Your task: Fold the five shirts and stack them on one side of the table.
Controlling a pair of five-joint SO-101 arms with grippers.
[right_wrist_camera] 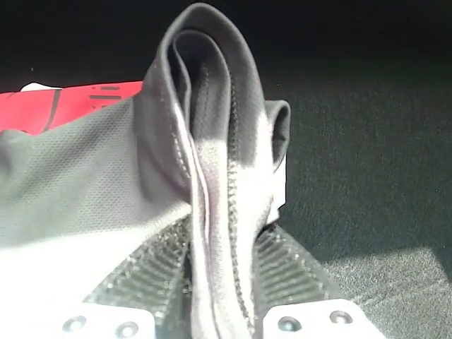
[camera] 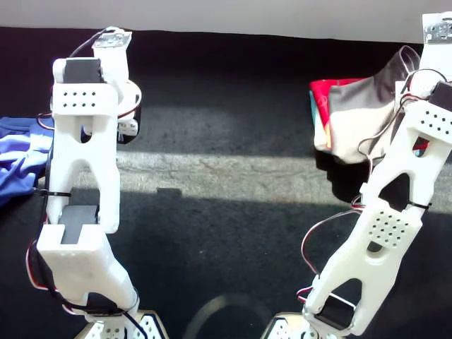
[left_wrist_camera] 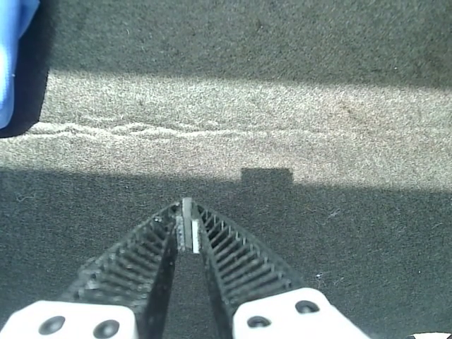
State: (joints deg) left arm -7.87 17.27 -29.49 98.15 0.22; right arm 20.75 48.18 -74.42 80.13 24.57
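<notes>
Your right gripper (right_wrist_camera: 222, 244) is clamped on the grey shirt (right_wrist_camera: 212, 134), which lies over the red shirt (camera: 323, 95) at the table's (camera: 233, 106) right edge. Your left gripper (left_wrist_camera: 187, 212) is pressed together, empty. The blue shirt (camera: 18, 159) at the left edge looks unfolded, so it probably still needs folding.

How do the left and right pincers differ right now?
The left pincer is shut on nothing; the right pincer is shut on a fold of the grey shirt. The left one hangs over bare table near the blue shirt; the right one sits by the red shirt. Both are closed.
</notes>
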